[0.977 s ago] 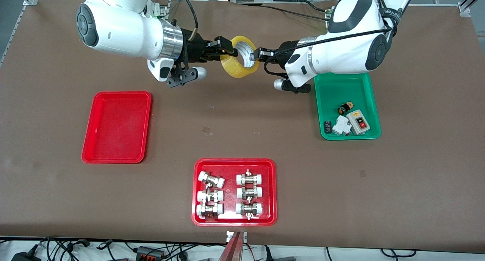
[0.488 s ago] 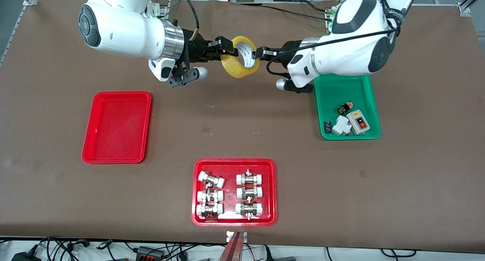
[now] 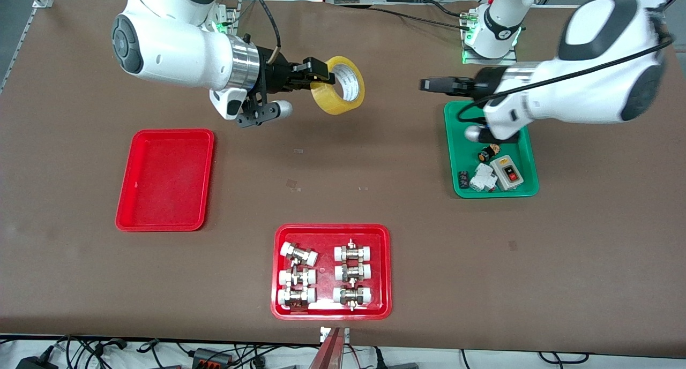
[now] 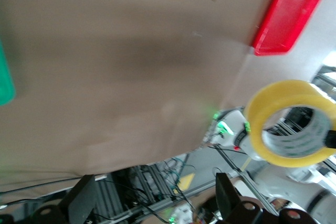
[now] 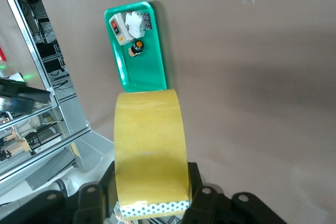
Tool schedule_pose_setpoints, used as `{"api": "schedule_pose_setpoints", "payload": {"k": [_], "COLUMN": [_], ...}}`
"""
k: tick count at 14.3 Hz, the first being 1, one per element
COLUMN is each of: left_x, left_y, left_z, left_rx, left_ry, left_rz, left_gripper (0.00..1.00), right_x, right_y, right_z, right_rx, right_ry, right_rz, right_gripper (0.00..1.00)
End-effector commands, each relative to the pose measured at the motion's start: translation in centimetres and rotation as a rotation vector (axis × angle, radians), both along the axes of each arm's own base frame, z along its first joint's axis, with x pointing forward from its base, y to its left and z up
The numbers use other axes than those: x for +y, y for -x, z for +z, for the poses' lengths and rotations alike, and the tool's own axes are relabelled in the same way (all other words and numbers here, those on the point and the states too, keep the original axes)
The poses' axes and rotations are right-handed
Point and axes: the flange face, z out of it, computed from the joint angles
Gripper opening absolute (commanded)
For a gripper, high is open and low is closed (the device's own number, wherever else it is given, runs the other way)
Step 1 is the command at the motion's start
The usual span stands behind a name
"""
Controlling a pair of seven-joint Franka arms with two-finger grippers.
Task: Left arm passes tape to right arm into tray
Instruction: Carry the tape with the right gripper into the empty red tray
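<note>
The yellow tape hangs in the air over the table near the robots' bases, standing on edge. My right gripper is shut on its rim. In the right wrist view the tape sits clamped in the right gripper. My left gripper is open and empty, away from the tape, over the table by the green tray's corner. In the left wrist view the left gripper has its fingers spread with nothing between them, and the tape shows farther off. The empty red tray lies toward the right arm's end.
A green tray with small electrical parts lies under the left arm; it also shows in the right wrist view. A second red tray with white-capped metal fittings lies nearest the front camera.
My left gripper has let go of the tape and drawn back toward the green tray. My right gripper keeps the tape, almost in the same place.
</note>
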Motion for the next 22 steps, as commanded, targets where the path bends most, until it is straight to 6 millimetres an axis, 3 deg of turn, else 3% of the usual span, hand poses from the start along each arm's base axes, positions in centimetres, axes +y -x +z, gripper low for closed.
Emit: {"api": "schedule_pose_setpoints", "payload": {"k": [1, 3, 6, 8, 10, 11, 12, 15, 16, 20, 22], "left_x": [3.7, 6.7, 11.1, 14.0, 15.1, 15.2, 16.5, 14.9, 15.3, 17.7, 17.2], "left_y": [-0.6, -1.0, -1.9, -2.2, -1.8, -1.9, -2.1, -0.8, -0.2, 1.0, 2.4], "left_z": [2.1, 2.3, 2.4, 2.5, 4.1, 4.1, 4.4, 7.3, 8.4, 8.8, 8.6], "left_rx": [-0.074, -0.153, -0.239, -0.261, -0.293, -0.293, -0.297, -0.365, -0.383, -0.401, -0.435], "left_ry": [-0.129, -0.177, -0.172, -0.262, -0.391, -0.409, -0.419, -0.445, -0.445, -0.438, -0.452], "left_rz": [-0.032, -0.151, -0.265, -0.291, -0.291, -0.289, -0.255, -0.260, -0.241, -0.174, -0.172], "left_gripper": [1.00, 1.00, 1.00, 1.00, 1.00, 1.00, 1.00, 1.00, 1.00, 1.00, 1.00], "right_x": [-6.1, -13.3, -24.9, -32.6, -39.3, -42.2, -44.9, -50.0, -51.1, -51.6, -52.0], "right_y": [-4.6, -8.8, -12.4, -13.0, -12.7, -12.3, -11.9, -10.1, -9.7, -8.7, -7.5], "right_z": [-2.8, -6.6, -12.2, -16.2, -20.3, -21.9, -23.9, -29.9, -31.5, -35.0, -36.3], "right_rx": [-0.001, -0.014, 0.011, 0.029, 0.031, 0.028, 0.006, -0.044, -0.058, -0.047, -0.017], "right_ry": [-0.007, -0.011, -0.021, -0.058, -0.078, -0.087, -0.112, -0.186, -0.203, -0.234, -0.231], "right_rz": [-0.055, -0.108, -0.155, -0.150, -0.143, -0.138, -0.119, -0.077, -0.064, -0.044, -0.043], "right_gripper": [0.39, 0.39, 0.39, 0.39, 0.39, 0.39, 0.39, 0.40, 0.40, 0.45, 0.61]}}
